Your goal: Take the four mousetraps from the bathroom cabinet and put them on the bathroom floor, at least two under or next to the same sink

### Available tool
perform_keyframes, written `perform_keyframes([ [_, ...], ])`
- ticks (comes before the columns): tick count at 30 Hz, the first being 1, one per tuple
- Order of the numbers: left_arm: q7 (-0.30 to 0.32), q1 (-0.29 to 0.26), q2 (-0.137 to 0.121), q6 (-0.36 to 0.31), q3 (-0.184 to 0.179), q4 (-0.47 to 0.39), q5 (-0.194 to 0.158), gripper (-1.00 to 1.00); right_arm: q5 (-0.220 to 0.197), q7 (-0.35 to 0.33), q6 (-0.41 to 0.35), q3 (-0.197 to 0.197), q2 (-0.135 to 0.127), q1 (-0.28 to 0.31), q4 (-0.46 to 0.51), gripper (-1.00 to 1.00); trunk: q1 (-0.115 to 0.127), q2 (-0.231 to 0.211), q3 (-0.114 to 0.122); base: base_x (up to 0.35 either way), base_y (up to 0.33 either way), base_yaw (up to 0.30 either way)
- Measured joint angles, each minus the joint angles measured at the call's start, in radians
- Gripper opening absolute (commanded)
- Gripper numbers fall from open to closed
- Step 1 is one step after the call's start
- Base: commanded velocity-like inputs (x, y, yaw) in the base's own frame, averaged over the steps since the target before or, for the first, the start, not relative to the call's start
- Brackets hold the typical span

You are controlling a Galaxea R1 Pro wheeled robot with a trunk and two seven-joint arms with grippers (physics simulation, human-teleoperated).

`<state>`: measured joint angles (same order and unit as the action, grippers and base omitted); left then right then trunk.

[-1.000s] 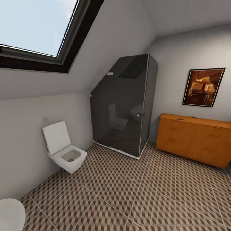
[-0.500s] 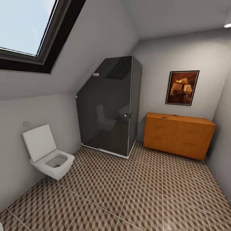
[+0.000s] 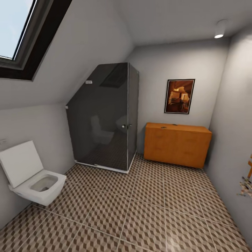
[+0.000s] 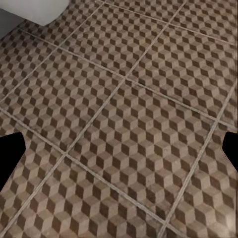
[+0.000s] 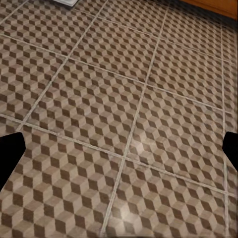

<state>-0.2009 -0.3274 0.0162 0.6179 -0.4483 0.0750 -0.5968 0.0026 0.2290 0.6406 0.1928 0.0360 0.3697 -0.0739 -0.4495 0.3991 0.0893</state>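
Observation:
The low orange-brown cabinet (image 3: 176, 143) stands against the far wall, its doors shut. Two tiny dark specks (image 3: 174, 124) lie on its top, too small to identify as mousetraps. The cube-patterned bathroom floor (image 3: 147, 206) stretches between me and the cabinet. The bathroom sink is out of view. My left gripper (image 4: 119, 153) hangs open over bare tiles, its black fingertips (image 4: 10, 158) far apart with nothing between them. My right gripper (image 5: 119, 151) is likewise open over the floor (image 5: 124, 99), and a strip of the cabinet (image 5: 218, 5) edges that wrist view.
A white wall-hung toilet (image 3: 33, 176) with its lid up is at the left. A dark glass shower cubicle (image 3: 105, 119) fills the far corner beside the cabinet. A framed picture (image 3: 179, 96) hangs above the cabinet. The right wall (image 3: 231, 140) is close, with a small object (image 3: 246, 182) on it.
The head view has swung to the right, so everything slid left in the picture. The whole cabinet and the right wall have come into view; nothing in the room itself has moved.

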Motion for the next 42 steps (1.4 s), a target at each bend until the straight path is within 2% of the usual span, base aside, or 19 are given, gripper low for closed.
perform_keyframes([
  [34, -0.002, 0.000, -0.002, 0.000, 0.000, 0.000, 0.000, 1.00, 0.000, -0.001, 0.000, 0.000, 0.000, 0.000, 0.000, 1.00, 0.000, 0.000, 0.019, 0.000, 0.000, -0.272],
  [42, -0.002, 0.000, -0.002, 0.000, 0.000, 0.000, 0.000, 1.00, 0.000, -0.002, 0.000, 0.000, 0.000, 0.000, 0.000, 1.00, 0.000, 0.000, 0.020, 0.000, 0.000, -0.180],
])
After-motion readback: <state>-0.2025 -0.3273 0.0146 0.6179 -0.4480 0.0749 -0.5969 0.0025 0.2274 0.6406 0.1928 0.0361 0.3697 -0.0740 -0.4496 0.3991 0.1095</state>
